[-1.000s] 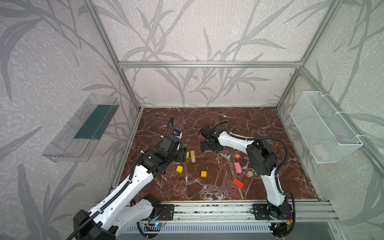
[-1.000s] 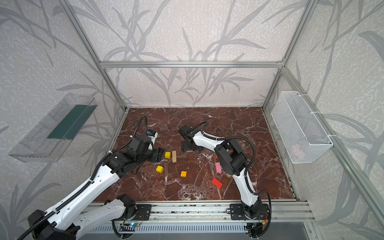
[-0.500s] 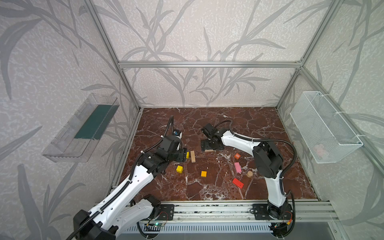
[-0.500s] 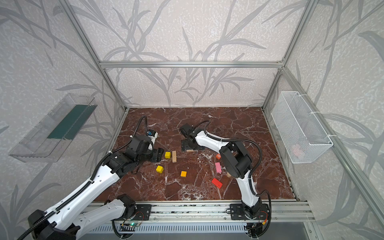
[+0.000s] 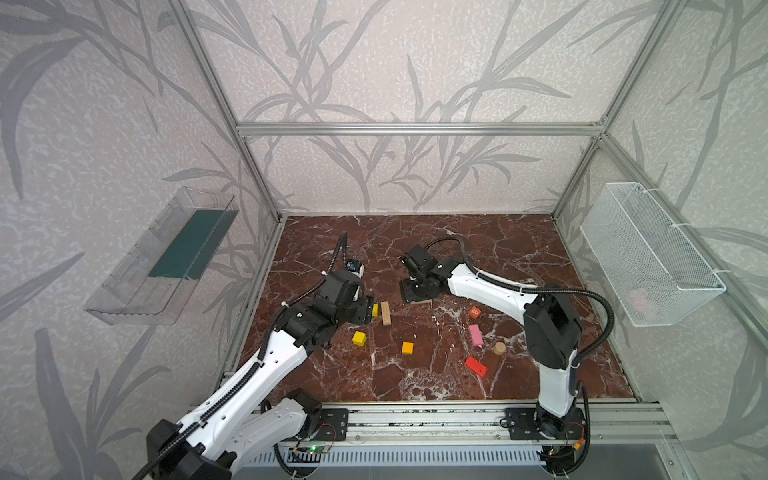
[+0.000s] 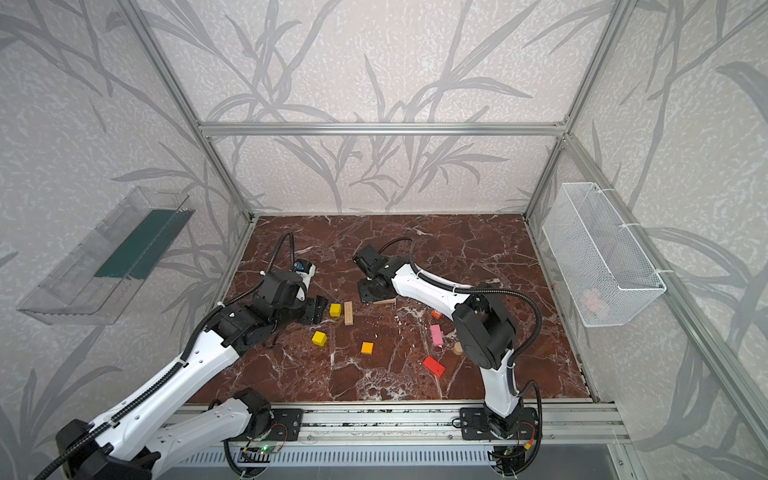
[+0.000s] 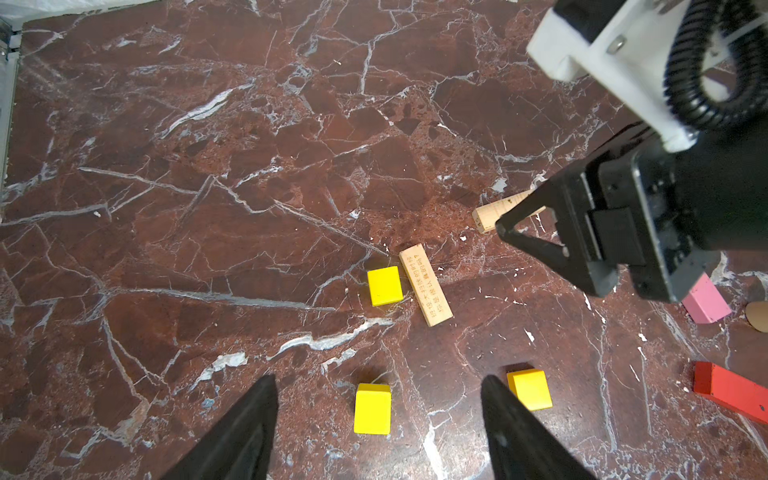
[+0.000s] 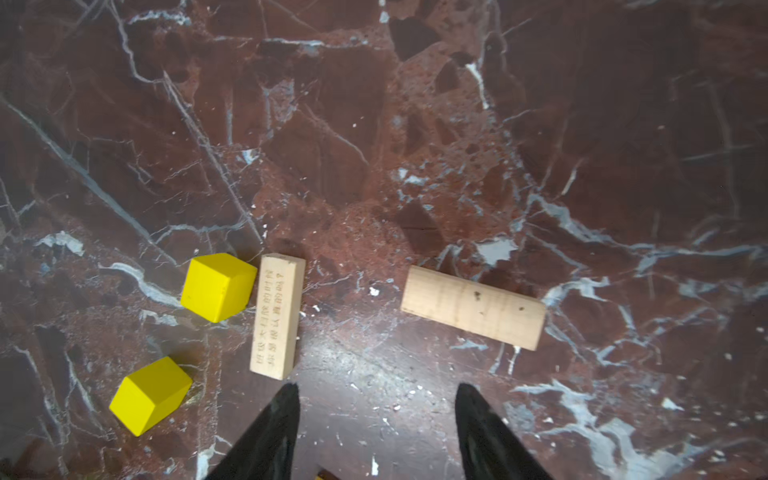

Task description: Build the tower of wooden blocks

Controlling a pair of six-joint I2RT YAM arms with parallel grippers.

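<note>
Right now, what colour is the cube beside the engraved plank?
Yellow. The cube shows best in the right wrist view, next to the engraved plank.

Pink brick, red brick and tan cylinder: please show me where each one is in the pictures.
pink brick [image 5: 475, 335]: in a top view, the middle of its top face.
red brick [image 5: 476, 366]: in a top view, the middle of its top face.
tan cylinder [image 5: 499, 347]: in a top view, its visible middle.
</note>
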